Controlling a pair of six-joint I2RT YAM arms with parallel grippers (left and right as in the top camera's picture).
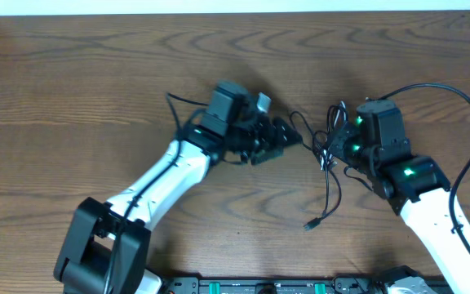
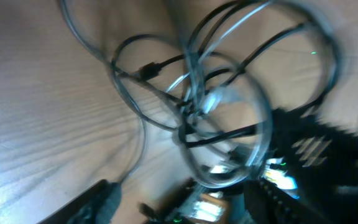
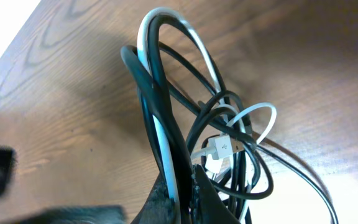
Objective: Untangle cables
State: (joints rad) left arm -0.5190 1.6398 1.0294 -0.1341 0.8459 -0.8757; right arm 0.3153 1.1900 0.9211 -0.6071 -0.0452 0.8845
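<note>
My right tool [image 3: 183,186] is clamped on the cables [image 3: 154,93]. My left tool [image 1: 288,136], just left of the cables: I cannot tell. I'd draw 1 loop out slowly.

In the left wrist view blur smears nearly everything: the cables [image 2: 211,101] run to soft grey streaks, and we cannot follow which strand crosses over which. The dark shape [image 2: 319,158] with green lights at lower right is too blurred for us to name. In the right wrist view the bottom edge cuts off the right gripper [image 3: 182,194] where the bundle sinks between its fingers. From overhead the tangle is too small to separate, and the wrist hides those fingertips.
</note>
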